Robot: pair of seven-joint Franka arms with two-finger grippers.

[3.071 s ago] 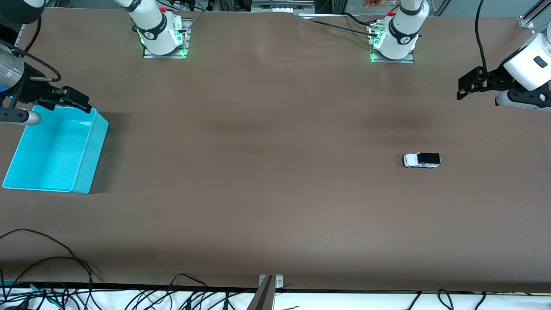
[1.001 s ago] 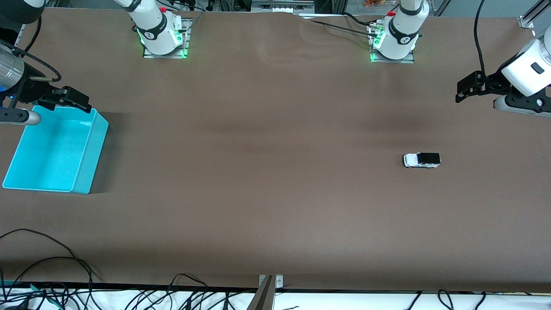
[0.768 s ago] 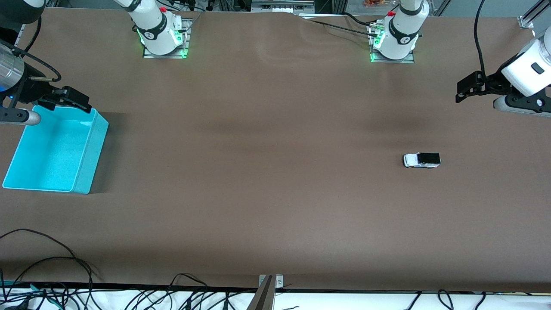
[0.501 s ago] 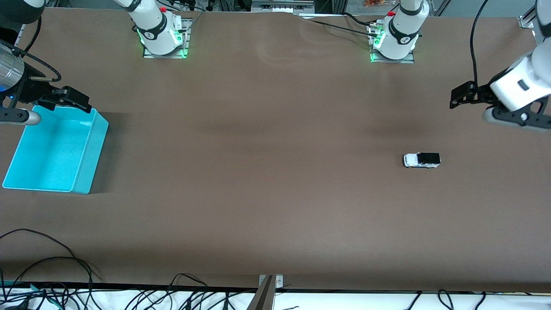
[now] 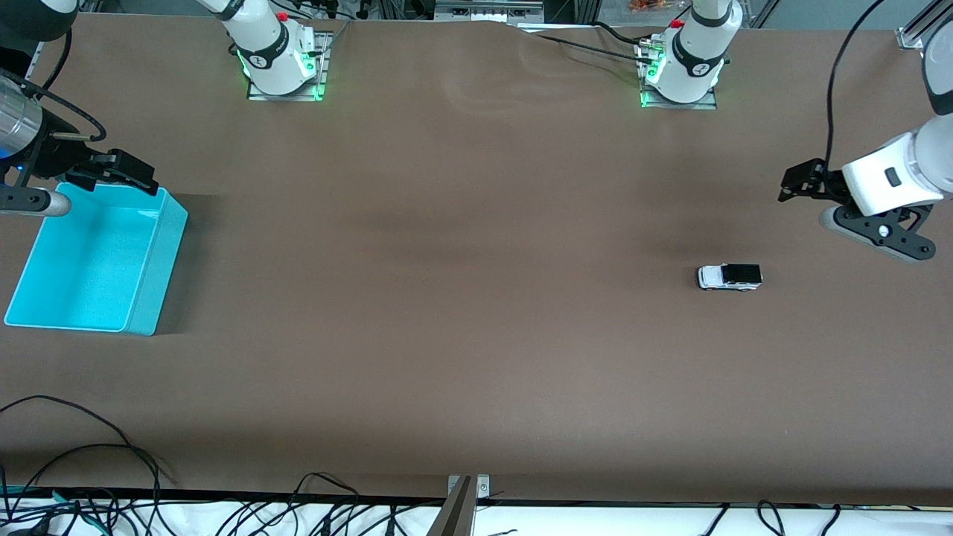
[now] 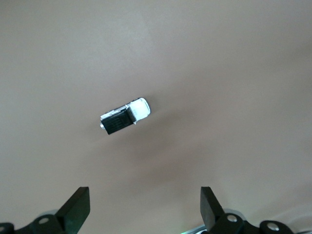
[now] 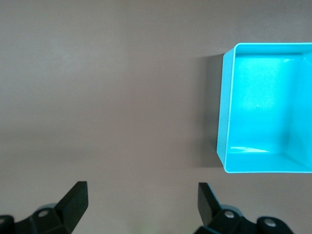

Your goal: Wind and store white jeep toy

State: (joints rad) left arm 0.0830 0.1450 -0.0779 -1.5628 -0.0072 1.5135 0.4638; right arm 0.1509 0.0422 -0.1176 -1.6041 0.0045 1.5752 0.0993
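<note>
Approach phase, nothing gripped. White jeep toy [image 5: 730, 277] sits on its wheels on the brown table [image 5: 461, 335], toward the left arm's end, well apart from everything else; in the left wrist view the same toy [image 6: 125, 117] lies on the mat ahead of the two dark fingertips [image 6: 78, 204], with clear mat between. Left gripper [image 5: 795, 179] hangs in the air over the table near that end, off to one side of the toy rather than above it, jaws spread wide and empty. Right gripper [image 5: 119, 173] hovers over the rim of the turquoise bin [image 5: 160, 260] at the right arm's end, jaws likewise spread and empty; that arm appears to be waiting. Bin looks empty in the right wrist view [image 7: 226, 117]. Judged step: reaching for the toy, with winding and storing not yet begun. Next move calls for bringing the left gripper over the toy, turning the fingers to straddle its narrow body, then descending; the toy is tiny against the jaws, so a slight miss could nudge it rolling. Writing: small dark round marks on both white arm bases [image 5: 689, 67], probably maker's logos, unreadable. None seen on toy or bin.
</note>
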